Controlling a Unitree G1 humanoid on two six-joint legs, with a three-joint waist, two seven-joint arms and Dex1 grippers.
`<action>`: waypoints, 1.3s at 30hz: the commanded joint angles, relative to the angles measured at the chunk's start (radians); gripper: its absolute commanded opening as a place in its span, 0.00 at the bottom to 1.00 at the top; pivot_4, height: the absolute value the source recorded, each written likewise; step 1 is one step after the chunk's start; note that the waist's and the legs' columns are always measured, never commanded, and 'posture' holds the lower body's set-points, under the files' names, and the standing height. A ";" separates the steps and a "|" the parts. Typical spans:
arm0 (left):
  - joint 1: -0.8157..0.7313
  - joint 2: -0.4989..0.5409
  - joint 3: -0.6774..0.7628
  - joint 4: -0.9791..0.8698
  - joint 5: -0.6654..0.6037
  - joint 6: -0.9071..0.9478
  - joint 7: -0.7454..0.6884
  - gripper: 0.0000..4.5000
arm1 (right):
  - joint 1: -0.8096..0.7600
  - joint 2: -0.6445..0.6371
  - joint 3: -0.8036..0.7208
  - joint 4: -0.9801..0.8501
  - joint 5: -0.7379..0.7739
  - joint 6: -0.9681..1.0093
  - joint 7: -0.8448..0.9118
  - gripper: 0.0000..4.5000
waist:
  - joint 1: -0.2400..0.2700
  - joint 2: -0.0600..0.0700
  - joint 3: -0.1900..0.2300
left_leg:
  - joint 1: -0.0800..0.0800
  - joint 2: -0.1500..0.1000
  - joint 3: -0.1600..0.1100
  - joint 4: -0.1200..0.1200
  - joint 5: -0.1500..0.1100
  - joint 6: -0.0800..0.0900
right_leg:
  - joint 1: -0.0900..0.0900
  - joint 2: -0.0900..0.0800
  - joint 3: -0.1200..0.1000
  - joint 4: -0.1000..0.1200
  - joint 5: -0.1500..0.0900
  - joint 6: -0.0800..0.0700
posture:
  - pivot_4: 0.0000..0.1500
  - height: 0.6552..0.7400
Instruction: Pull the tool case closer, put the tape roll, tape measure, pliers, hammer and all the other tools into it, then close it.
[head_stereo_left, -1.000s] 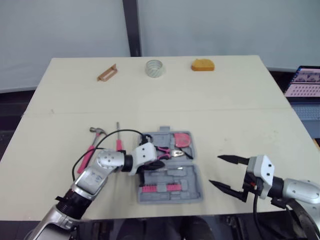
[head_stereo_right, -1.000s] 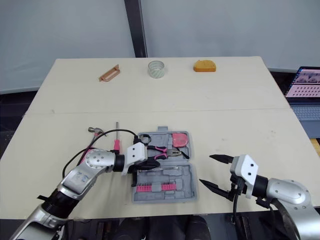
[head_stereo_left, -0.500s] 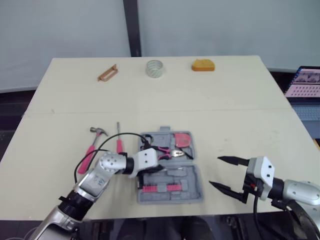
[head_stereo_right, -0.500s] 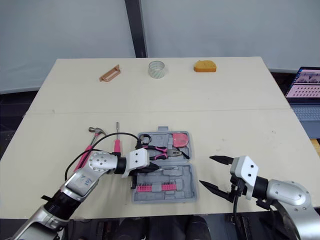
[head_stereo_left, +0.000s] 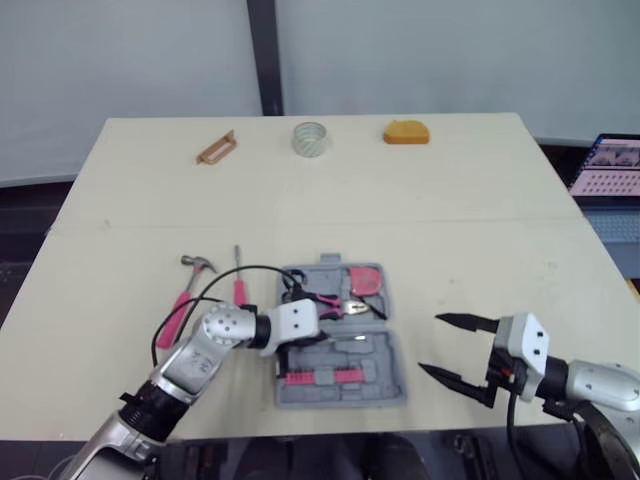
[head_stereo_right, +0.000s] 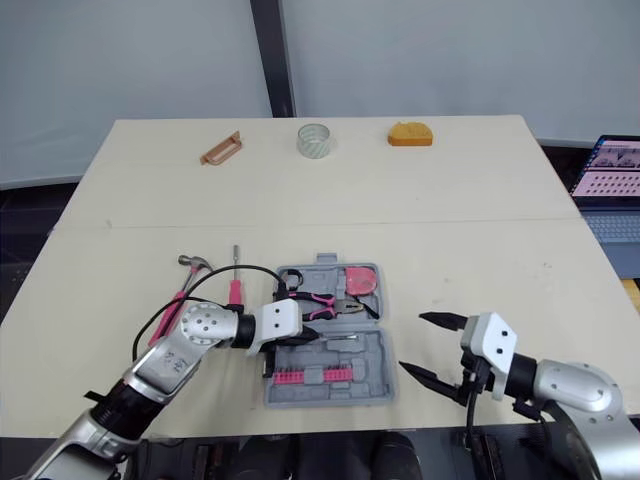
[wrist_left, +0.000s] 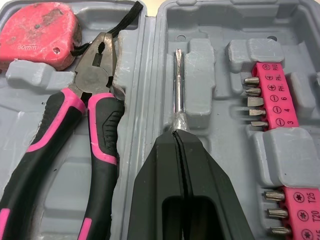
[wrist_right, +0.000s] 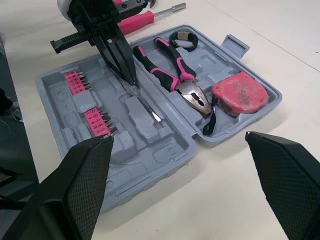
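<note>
We see the hammer (head_stereo_left: 185, 293) and pink screwdriver (head_stereo_left: 238, 285) at nine o'clock of the open tool case (head_stereo_left: 385, 385). Our left gripper (wrist_left: 176, 135), fingers together, touches a small screwdriver (wrist_left: 178, 85) inside it, beside the pliers (wrist_left: 95, 115) and tape measure (wrist_left: 37, 32). At three o'clock, our right gripper (head_stereo_left: 430, 342) hangs, fingers apart. The tape roll (head_stereo_left: 309, 137) sits at twelve, well apart.

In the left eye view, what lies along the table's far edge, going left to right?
Brown rectangular handle-shaped piece → clear tape roll → orange domed block.
</note>
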 joint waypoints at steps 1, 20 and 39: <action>0.040 0.000 -0.051 0.051 0.047 0.052 -0.002 0.01 | 0.002 -0.009 -0.038 -0.038 0.021 -0.004 0.002 1.00 | 0.001 0.001 -0.002 | 0.000 0.000 0.000 0.000 0.000 0.000 | 0.000 0.000 0.000 0.000 0.000 0.000 | 1.00 1.00; 0.042 -0.036 -0.103 0.123 0.111 0.055 0.019 0.01 | -0.008 -0.007 -0.032 -0.041 0.018 0.000 -0.007 1.00 | 0.003 0.008 -0.023 | 0.003 0.000 0.000 -0.002 0.000 0.000 | 0.003 0.000 0.000 -0.002 0.000 0.000 | 1.00 1.00; 0.329 0.039 0.665 -0.324 -0.463 0.227 -0.013 0.01 | -0.047 0.005 -0.014 0.014 0.008 -0.014 0.001 1.00 | -0.026 0.006 -0.019 | 0.000 0.000 -0.001 -0.003 0.000 0.000 | 0.000 0.000 0.000 -0.003 0.000 0.000 | 1.00 1.00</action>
